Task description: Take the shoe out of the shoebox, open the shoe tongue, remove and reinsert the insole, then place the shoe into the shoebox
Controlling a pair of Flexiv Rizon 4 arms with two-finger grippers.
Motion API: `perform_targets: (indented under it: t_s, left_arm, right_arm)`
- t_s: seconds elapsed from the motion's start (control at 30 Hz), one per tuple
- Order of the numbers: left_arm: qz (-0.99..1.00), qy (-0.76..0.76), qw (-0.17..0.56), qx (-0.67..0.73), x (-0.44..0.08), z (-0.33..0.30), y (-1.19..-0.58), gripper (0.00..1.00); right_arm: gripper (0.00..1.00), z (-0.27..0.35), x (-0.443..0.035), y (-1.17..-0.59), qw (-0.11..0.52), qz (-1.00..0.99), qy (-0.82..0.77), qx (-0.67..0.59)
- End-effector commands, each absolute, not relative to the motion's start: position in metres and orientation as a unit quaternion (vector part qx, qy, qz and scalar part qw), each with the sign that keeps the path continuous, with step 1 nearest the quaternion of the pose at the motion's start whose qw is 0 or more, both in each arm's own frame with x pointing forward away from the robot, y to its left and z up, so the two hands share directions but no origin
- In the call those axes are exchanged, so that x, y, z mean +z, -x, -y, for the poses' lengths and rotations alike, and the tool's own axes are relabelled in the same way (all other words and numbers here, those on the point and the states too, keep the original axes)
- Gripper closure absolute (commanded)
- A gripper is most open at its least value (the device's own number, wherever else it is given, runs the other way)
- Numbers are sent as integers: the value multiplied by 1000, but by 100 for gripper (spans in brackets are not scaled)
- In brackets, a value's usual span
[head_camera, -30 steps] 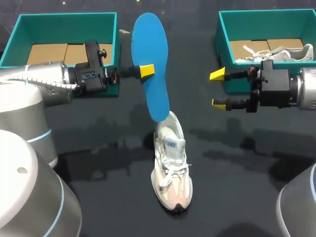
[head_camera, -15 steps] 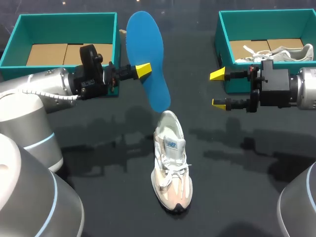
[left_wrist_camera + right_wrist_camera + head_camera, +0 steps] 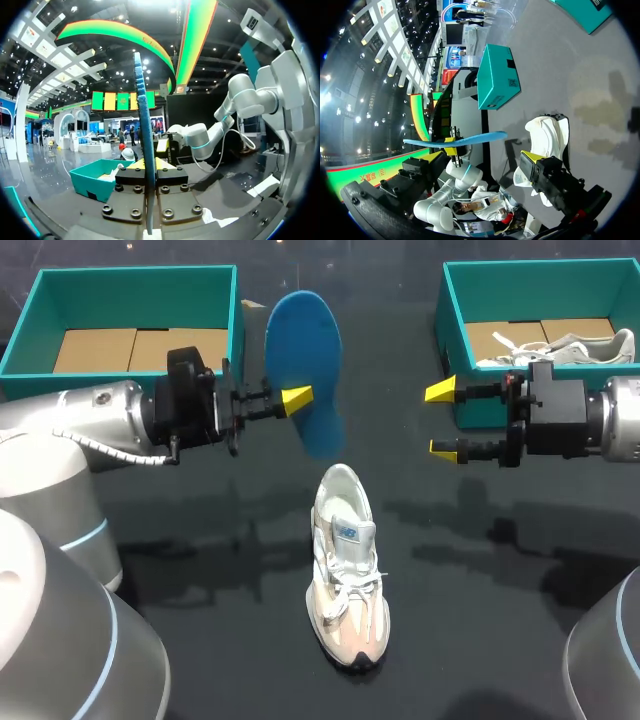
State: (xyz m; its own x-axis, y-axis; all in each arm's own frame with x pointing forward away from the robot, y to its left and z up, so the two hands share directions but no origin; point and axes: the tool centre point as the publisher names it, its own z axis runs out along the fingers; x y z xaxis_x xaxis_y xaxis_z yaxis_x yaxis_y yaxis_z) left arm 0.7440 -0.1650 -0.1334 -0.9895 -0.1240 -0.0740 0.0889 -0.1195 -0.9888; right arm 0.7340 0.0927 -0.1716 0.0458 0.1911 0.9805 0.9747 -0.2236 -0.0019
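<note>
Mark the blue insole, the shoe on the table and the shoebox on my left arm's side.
insole [image 3: 305, 340], head view, middle of its blue face.
shoe [image 3: 347, 585], head view, on the laces.
left shoebox [image 3: 135, 273], head view, far teal rim.

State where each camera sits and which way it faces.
Head view: above, behind; looks down on the table; left gripper and right gripper both show.
Left wrist view: on left wrist, looks along its gripper, shut on the edge-on insole.
Right wrist view: on right wrist, faces shoe and insole; own gripper shows.
All three share the insole.
</note>
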Motion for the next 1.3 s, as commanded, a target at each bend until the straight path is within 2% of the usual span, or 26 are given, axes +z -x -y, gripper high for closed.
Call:
perform_targets:
  t_s: [0.03, 0.27, 0.73, 0.9, 0.93, 1.3]
  left_arm:
    - [-652, -134, 233, -709, -137, 161, -743, 100]
    - [-635, -191, 310, -682, -136, 160, -750, 100]
    - [-637, -185, 312, -680, -135, 160, -753, 100]
    - [-622, -255, 358, -647, -146, 166, -752, 100]
    - [-616, -271, 347, -653, -148, 167, -752, 100]
    - [-562, -427, 473, -528, -158, 169, -752, 100]
  right_arm:
    - [0, -94, -172, -734, 394, 481, 607, -494]
    - [0, -94, -172, -734, 394, 481, 607, -494]
    - [0, -94, -172, -734, 394, 481, 607, -494]
    - [0, -94, -172, -734, 394, 481, 607, -494]
    - [0, -94, -172, -734, 394, 481, 607, -494]
    - [0, -94, -172, -734, 394, 481, 607, -494]
